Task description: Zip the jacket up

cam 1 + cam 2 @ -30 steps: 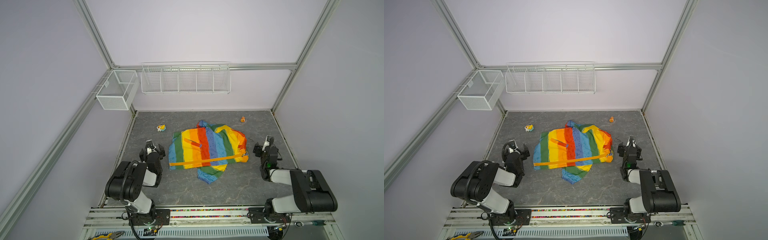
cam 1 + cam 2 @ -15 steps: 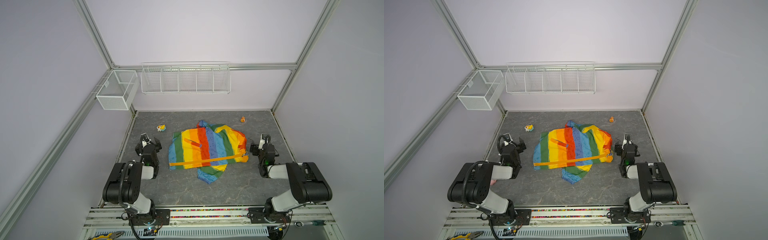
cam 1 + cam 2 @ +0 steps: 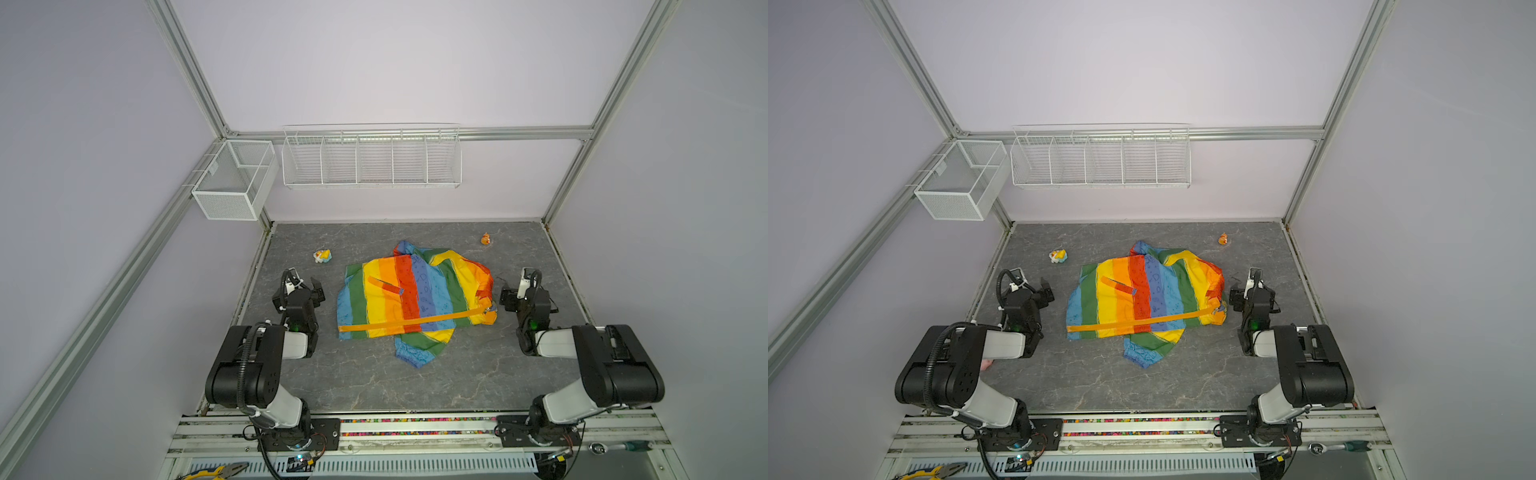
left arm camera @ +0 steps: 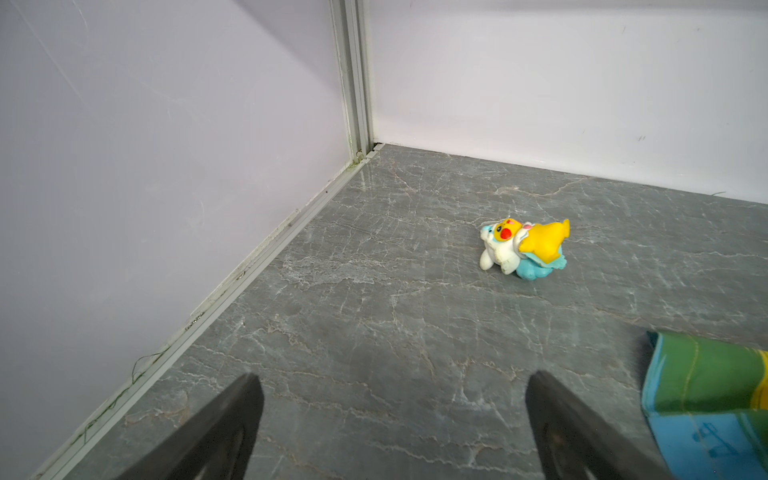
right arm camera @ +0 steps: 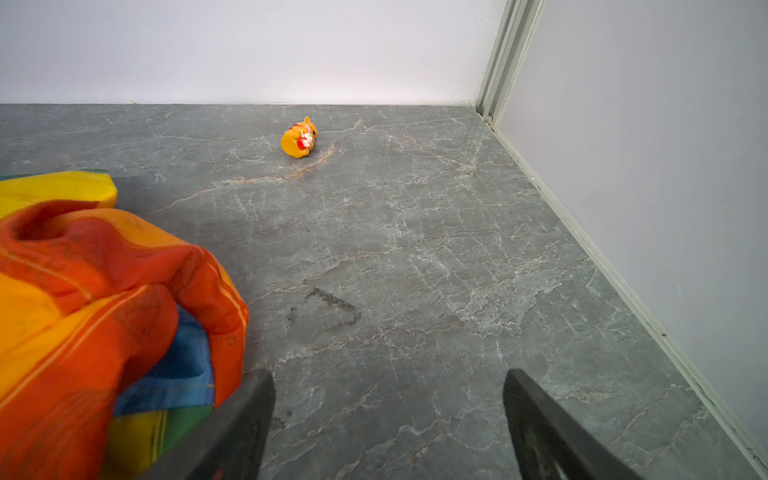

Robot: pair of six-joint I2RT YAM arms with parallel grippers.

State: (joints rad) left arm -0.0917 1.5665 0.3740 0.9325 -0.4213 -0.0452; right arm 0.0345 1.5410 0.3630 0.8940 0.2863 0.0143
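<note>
Left wrist view shows the left gripper spread wide over bare worktop, holding nothing, with the jacket showing a blue-green corner just beside it. The right gripper is equally wide and empty, close beside the bunched red-orange end. In both top views they flank the jacket, probably so each can reach one end of the orange zipper band. The jacket lies mid-worktop, mostly flat and rainbow-striped, a sleeve poking from under its near edge. Beyond lie a yellow-blue toy and an orange toy.
</note>
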